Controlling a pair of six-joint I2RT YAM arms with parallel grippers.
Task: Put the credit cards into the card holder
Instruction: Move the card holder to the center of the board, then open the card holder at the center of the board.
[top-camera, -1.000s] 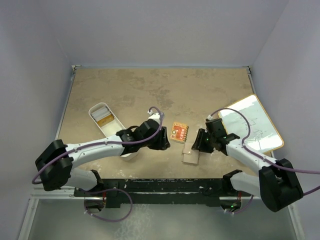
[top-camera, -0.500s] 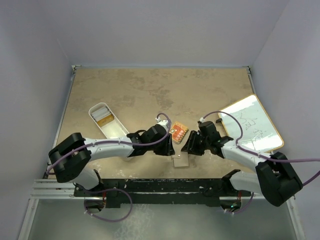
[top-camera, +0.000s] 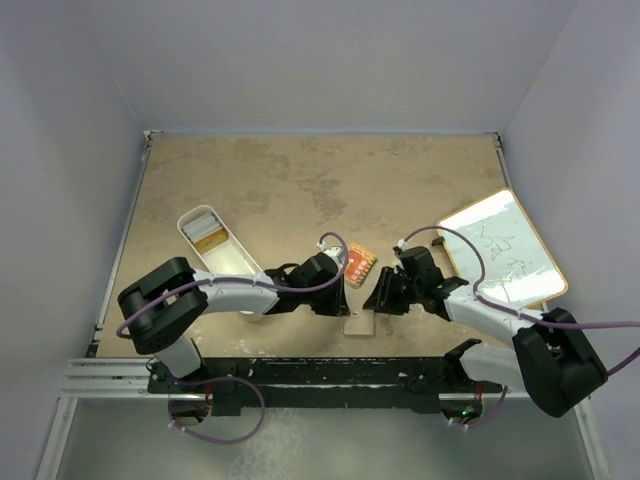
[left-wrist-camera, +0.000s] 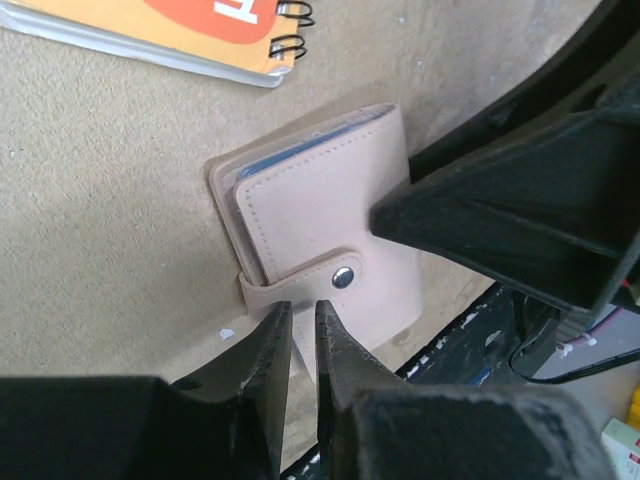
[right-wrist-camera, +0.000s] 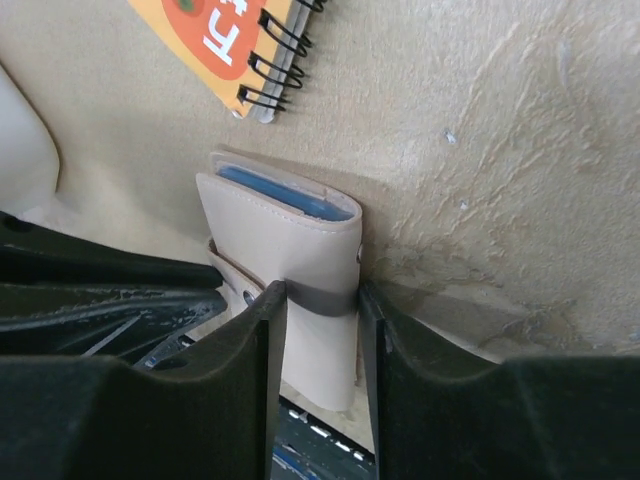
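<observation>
Two pairs: right jaws closing on card holder (right-wrist-camera: 290, 240), left jaws barely apart.

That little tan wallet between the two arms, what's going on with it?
Both arms are at the card holder, which lies snapped shut beside an orange spiral notebook. The right gripper is closing on its side edge, away from the strap. The left gripper, jaws nearly together, sits at the snap tab; whether it pinches anything is unclear. A blue card shows inside.
</observation>
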